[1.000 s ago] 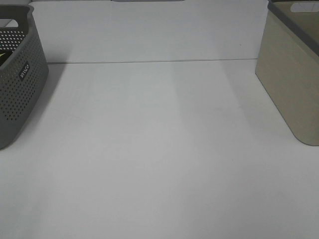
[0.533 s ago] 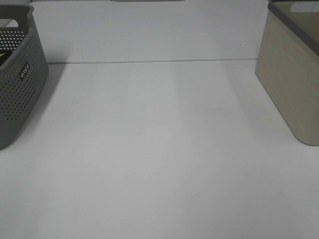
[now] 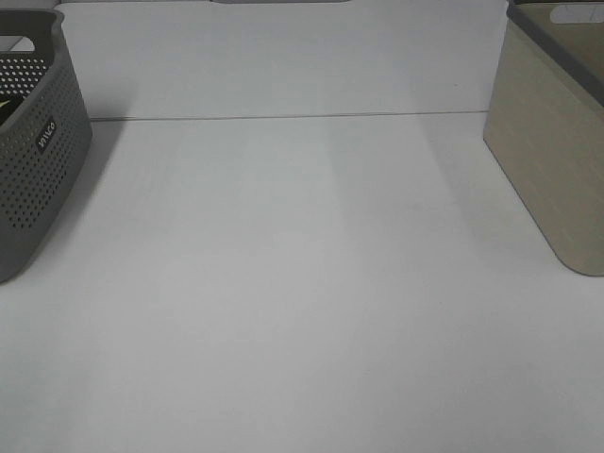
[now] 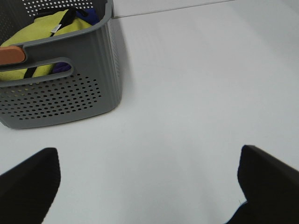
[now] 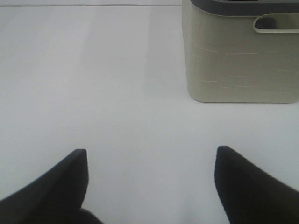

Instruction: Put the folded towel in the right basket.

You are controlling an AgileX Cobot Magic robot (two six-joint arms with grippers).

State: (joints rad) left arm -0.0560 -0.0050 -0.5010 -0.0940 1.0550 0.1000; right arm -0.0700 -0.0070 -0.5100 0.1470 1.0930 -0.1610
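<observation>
Plainly, from the high camera, the white surface (image 3: 302,302) lies bare between a grey perforated basket (image 3: 38,151) at the left edge and a beige basket (image 3: 552,160) at the right edge. No folded towel shows on it, and neither arm reaches into this view. Whether the towel already sits inside the beige basket cannot be told, since its inside is hidden here.

In the left wrist view, the left gripper (image 4: 149,186) hangs over the surface with its jaws wide apart and nothing between them. The grey basket stands near, holding a yellow cloth (image 4: 37,32) with a dark strap and a bit of blue fabric, and something orange (image 4: 11,55) rests at its rim. None of these reads clearly as a folded towel.

In the right wrist view, the right gripper (image 5: 149,186) also has its jaws apart and empty, facing the beige basket's wall and handle slot (image 5: 275,23).

My judgement: either the towel is not yet found or it is already delivered; these views do not settle it. If it lies in the grey basket, the left arm should descend straight over the rim, avoiding the wall and the strap, then pinch the stacked layers together so the fold holds.
</observation>
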